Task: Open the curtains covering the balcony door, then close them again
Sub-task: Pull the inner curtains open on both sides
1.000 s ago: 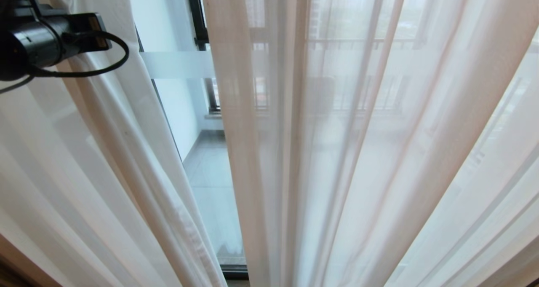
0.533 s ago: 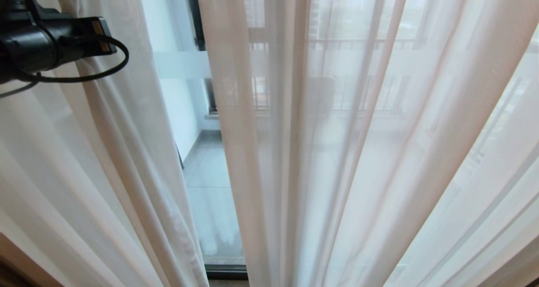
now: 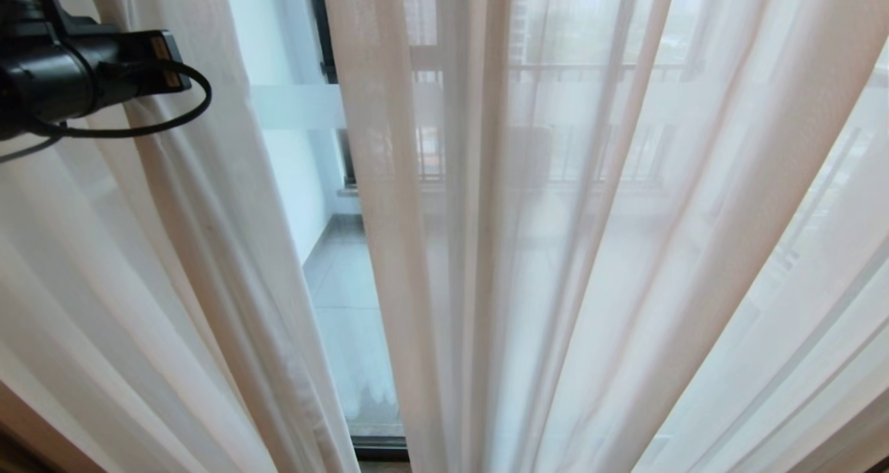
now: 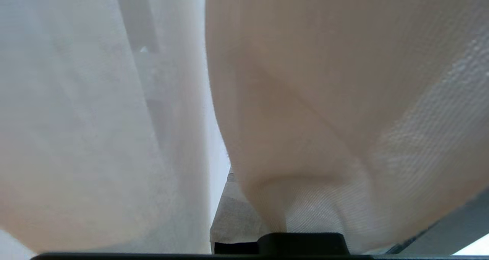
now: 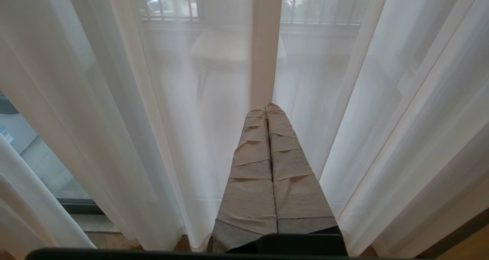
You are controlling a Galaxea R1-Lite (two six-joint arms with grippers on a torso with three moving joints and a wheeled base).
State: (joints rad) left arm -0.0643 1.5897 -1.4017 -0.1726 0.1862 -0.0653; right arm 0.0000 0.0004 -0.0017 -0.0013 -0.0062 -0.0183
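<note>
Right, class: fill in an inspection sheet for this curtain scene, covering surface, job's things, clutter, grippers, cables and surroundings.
Surface: tiled balcony floor seen through the glass.
Job's things: left sheer curtain and right sheer curtain hang apart, with a narrow gap baring the balcony door and its frosted band.
Clutter: nothing seen.
Grippers: left gripper has its jaws shut on the left sheer curtain; right gripper has its jaws shut, holding nothing, facing the right sheer curtain.
Cables: black cable loops off the left arm.
Surroundings: balcony railing outside.
</note>
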